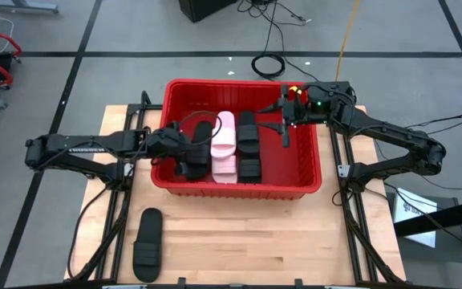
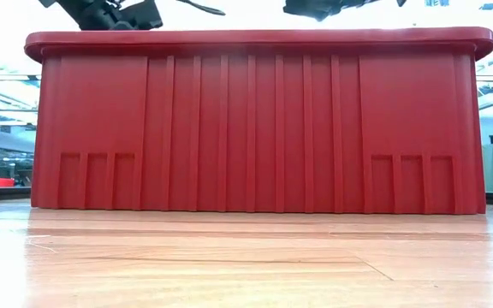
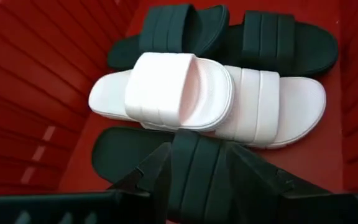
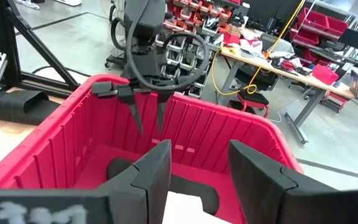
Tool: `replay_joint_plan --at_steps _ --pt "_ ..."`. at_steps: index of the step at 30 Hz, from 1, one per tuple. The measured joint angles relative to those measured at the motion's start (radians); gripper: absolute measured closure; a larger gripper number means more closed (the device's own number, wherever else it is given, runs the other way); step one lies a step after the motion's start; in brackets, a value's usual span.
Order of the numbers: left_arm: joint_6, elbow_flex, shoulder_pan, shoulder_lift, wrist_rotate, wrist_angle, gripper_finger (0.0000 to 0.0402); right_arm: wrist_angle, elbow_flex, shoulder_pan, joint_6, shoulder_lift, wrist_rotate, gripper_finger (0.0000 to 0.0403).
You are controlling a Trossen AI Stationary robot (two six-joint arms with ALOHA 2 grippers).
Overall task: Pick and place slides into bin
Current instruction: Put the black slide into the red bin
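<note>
High view, read left to right. One black slide is seen lying alone on the wooden table, near the front left corner and well apart from the red bin. The left gripper is positioned inside the bin at its left end, directly over a black slide resting on the bin floor. From the left wrist view, its fingers are spread, one on each side of that slide's ribbed strap; contact with the strap cannot be told.

Next to the right, the two pale pink-white slides are recorded lying end to end, one partly over the other, along the middle of the bin; in the left wrist view they are touching each other. Beyond them, two further black slides are seen against the bin floor, just beside the pink pair.

The right gripper is held above the bin's rear right part, with nothing between its fingers. In the right wrist view its fingers stand apart, and the left gripper is seen across the bin with its fingertips pointing down.

In the low view only the bin's ribbed front wall is shown, resting on the table; its contents are hidden.
</note>
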Motion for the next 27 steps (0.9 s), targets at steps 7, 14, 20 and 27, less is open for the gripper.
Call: replay_joint_plan --at_steps 7,14,20,27 --pt "0.063 -0.053 0.059 0.049 0.129 0.109 0.0254 -0.013 0.000 0.000 -0.012 0.000 0.001 0.0250" --pt "0.127 -0.056 0.112 0.122 0.208 0.219 0.0254 -0.015 0.000 0.000 -0.017 0.000 0.002 0.0250" --pt "0.151 -0.057 0.144 0.229 0.251 0.217 0.0254 -0.026 0.000 0.000 -0.023 0.000 0.002 0.0250" --pt "0.184 -0.057 0.153 0.308 0.312 0.306 0.0254 -0.029 0.000 0.000 -0.023 0.000 0.002 0.0250"
